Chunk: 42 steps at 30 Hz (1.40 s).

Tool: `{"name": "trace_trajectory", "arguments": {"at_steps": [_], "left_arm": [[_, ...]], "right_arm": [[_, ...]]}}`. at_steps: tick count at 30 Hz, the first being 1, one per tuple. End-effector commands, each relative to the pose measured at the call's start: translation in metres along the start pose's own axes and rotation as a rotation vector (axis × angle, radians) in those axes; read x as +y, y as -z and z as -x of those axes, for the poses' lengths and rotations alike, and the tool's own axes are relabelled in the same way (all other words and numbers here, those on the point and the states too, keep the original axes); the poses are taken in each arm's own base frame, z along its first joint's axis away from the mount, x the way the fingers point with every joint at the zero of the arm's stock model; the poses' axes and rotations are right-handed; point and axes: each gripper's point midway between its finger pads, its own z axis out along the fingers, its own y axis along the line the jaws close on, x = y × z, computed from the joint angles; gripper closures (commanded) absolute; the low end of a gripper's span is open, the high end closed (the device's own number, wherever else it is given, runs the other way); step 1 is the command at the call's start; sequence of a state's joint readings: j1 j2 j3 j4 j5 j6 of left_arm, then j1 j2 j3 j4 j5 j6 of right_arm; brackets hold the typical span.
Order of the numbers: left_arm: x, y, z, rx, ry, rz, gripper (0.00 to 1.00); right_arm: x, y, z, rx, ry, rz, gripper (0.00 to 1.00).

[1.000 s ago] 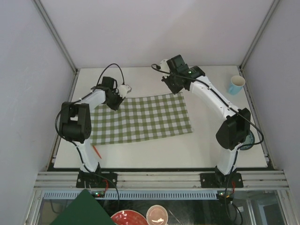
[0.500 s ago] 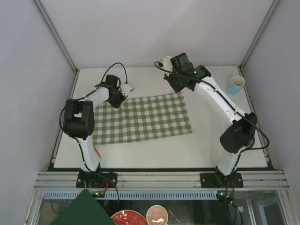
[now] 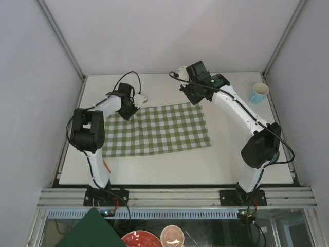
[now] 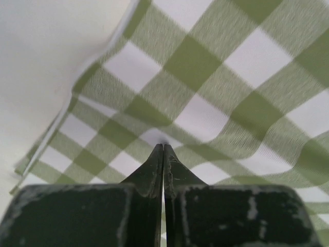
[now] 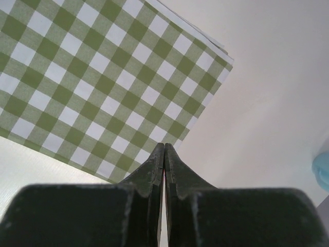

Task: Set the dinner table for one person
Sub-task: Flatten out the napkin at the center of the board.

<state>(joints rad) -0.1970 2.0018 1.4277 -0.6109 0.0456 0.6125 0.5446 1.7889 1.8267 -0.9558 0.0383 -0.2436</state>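
The dinner table [image 3: 226, 159] fills the floor of the white-walled enclosure, both arm bases at its near edge; a green-and-white checked cloth [image 3: 154, 128] lies spread flat on its middle, slightly askew. The left gripper [image 4: 163, 149] sits low over the cloth's far-left corner, its jaws pressed together with the tips right at the rippled fabric; whether any cloth is pinched between them cannot be told. The right gripper [image 5: 163, 148] hangs higher, above the far-right corner, jaws together with nothing between them; from its wrist view the corner shows more than one layer at the edge. A blue cup [image 3: 259, 92] stands upright near the far-right corner of the table, well apart from the cloth; a thin red object [image 3: 106, 166] lies beside the left arm's base.
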Motion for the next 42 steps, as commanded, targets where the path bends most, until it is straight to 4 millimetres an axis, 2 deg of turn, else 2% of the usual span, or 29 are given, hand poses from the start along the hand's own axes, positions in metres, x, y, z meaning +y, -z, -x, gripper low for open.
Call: {"name": "trace_trajectory", "arguments": {"at_steps": [1,3,5,7,9,12,16,17,23,26,33,37,42], "left_arm": [[0.029,0.043,-0.020,-0.025,0.066,0.091,0.93],[0.044,0.062,-0.034,-0.058,0.133,0.098,0.85],[0.062,0.081,-0.050,-0.097,0.204,0.114,0.72],[0.075,0.091,-0.069,-0.110,0.251,0.118,0.65],[0.083,0.094,-0.086,-0.106,0.293,0.103,0.64],[0.086,0.096,-0.099,-0.134,0.365,0.011,0.60],[0.094,0.095,-0.103,-0.209,0.440,-0.151,0.51],[0.089,0.096,-0.103,-0.220,0.450,-0.209,0.50],[0.091,0.092,-0.093,-0.319,0.495,-0.362,0.50],[0.093,0.081,-0.096,-0.313,0.511,-0.393,0.49],[0.104,0.060,-0.104,-0.282,0.524,-0.359,0.50],[0.111,0.050,-0.111,-0.263,0.527,-0.314,0.54],[0.115,0.049,-0.110,-0.265,0.530,-0.299,0.55]], "right_arm": [[0.005,-0.001,0.003,-0.018,0.008,0.020,1.00],[0.005,-0.003,0.000,-0.012,0.010,0.022,1.00],[0.005,-0.004,-0.003,-0.007,0.008,0.021,1.00],[0.006,-0.006,-0.006,-0.007,0.009,0.028,1.00],[0.007,-0.008,-0.008,-0.007,0.008,0.032,1.00],[0.008,-0.007,-0.008,-0.007,0.007,0.037,1.00],[0.009,-0.005,-0.009,-0.016,0.013,0.041,1.00],[0.008,-0.005,-0.009,-0.019,0.013,0.041,1.00],[0.008,-0.003,-0.012,-0.013,0.012,0.039,1.00],[0.008,-0.002,-0.015,-0.011,0.012,0.037,1.00],[0.009,-0.001,-0.012,-0.020,0.009,0.043,1.00],[0.011,-0.003,-0.013,-0.012,0.009,0.051,1.00],[0.013,-0.004,-0.014,-0.008,0.008,0.058,1.00]]}}
